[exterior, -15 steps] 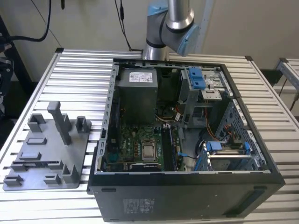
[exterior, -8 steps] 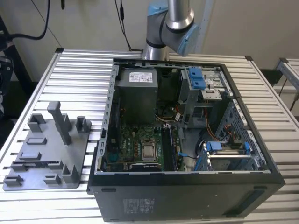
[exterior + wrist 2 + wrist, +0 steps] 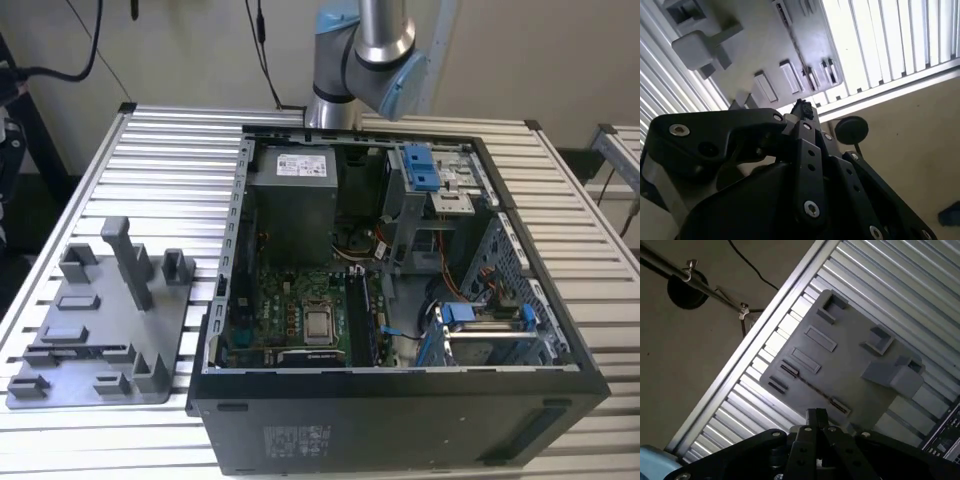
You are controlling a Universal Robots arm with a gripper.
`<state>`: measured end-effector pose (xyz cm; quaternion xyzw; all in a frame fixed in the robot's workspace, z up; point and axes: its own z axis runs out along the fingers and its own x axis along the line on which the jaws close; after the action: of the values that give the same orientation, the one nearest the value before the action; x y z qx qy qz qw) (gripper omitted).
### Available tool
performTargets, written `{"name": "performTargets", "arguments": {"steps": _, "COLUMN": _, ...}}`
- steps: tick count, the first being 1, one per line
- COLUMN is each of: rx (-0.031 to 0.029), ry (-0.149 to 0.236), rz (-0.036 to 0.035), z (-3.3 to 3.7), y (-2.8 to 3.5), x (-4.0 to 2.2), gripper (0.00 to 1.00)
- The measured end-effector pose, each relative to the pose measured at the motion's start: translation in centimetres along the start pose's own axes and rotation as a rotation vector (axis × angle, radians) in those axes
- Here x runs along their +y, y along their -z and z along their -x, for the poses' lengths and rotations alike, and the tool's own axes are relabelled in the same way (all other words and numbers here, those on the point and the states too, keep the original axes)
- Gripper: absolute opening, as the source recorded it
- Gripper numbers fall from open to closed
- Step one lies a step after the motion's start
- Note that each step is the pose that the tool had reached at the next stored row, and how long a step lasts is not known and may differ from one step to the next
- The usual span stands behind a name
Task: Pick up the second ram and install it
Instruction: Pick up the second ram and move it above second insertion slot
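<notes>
The second ram [image 3: 82, 350] is a thin dark strip lying along its slot near the front of the gray holder plate [image 3: 110, 315], at the exterior view's left. Seen edge-on, the ram [image 3: 812, 388] runs between two end clips on the plate [image 3: 850, 355]. It shows again as a thin line [image 3: 791, 41] in the second wrist view. My gripper [image 3: 816, 414] hangs well above the plate. Its two fingers are pressed together and nothing shows between them. The fingertips [image 3: 802, 106] point down toward the plate's edge.
An open computer case [image 3: 400, 400] lies on the slatted aluminium table [image 3: 170, 160], right of the plate. The motherboard's processor socket [image 3: 318, 322] and memory slots [image 3: 364, 318] are exposed. The plate carries upright posts [image 3: 125, 255]. The arm's base [image 3: 360, 50] rises behind the case.
</notes>
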<state>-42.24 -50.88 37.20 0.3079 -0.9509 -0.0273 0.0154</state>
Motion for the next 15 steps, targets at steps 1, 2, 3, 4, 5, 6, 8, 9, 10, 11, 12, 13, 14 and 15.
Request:
{"name": "performTargets", "arguments": {"steps": 1, "rx": 0.0004, "ry": 0.008, "rz": -0.0003, "z": 0.00, "y": -0.01, "x": 0.04, "gripper": 0.11}}
{"name": "performTargets", "arguments": {"steps": 2, "rx": 0.0012, "ry": 0.017, "rz": -0.0008, "z": 0.00, "y": -0.02, "x": 0.08, "gripper": 0.11}}
{"name": "performTargets", "arguments": {"steps": 3, "rx": 0.0023, "ry": 0.027, "rz": -0.0012, "z": 0.00, "y": -0.01, "x": 0.11, "gripper": 0.11}}
{"name": "performTargets", "arguments": {"steps": 4, "rx": 0.0031, "ry": 0.038, "rz": -0.0016, "z": 0.01, "y": -0.02, "x": 0.14, "gripper": 0.11}}
{"name": "performTargets", "arguments": {"steps": 5, "rx": 0.0039, "ry": 0.049, "rz": -0.0020, "z": 0.01, "y": -0.02, "x": 0.16, "gripper": 0.11}}
{"name": "performTargets", "arguments": {"steps": 6, "rx": 0.0050, "ry": 0.060, "rz": -0.0024, "z": 0.03, "y": -0.01, "x": 0.19, "gripper": 0.11}}
{"name": "performTargets", "arguments": {"steps": 8, "rx": 0.0066, "ry": 0.086, "rz": -0.0032, "z": 0.04, "y": -0.03, "x": 0.21, "gripper": 0.11}}
{"name": "performTargets", "arguments": {"steps": 9, "rx": 0.0076, "ry": 0.101, "rz": -0.0035, "z": 0.04, "y": -0.03, "x": 0.21, "gripper": 0.11}}
{"name": "performTargets", "arguments": {"steps": 10, "rx": 0.0085, "ry": 0.116, "rz": -0.0039, "z": 0.04, "y": -0.02, "x": 0.22, "gripper": 0.11}}
{"name": "performTargets", "arguments": {"steps": 11, "rx": 0.0089, "ry": 0.130, "rz": -0.0046, "z": 0.04, "y": -0.01, "x": 0.22, "gripper": 0.11}}
{"name": "performTargets", "arguments": {"steps": 12, "rx": 0.0091, "ry": 0.145, "rz": -0.0053, "z": 0.04, "y": -0.01, "x": 0.22, "gripper": 0.11}}
{"name": "performTargets", "arguments": {"steps": 13, "rx": 0.0095, "ry": 0.161, "rz": -0.0060, "z": 0.04, "y": -0.02, "x": 0.22, "gripper": 0.11}}
{"name": "performTargets", "arguments": {"steps": 14, "rx": 0.0101, "ry": 0.177, "rz": -0.0065, "z": 0.04, "y": -0.02, "x": 0.22, "gripper": 0.11}}
{"name": "performTargets", "arguments": {"steps": 15, "rx": 0.0108, "ry": 0.193, "rz": -0.0070, "z": 0.04, "y": -0.02, "x": 0.22, "gripper": 0.11}}
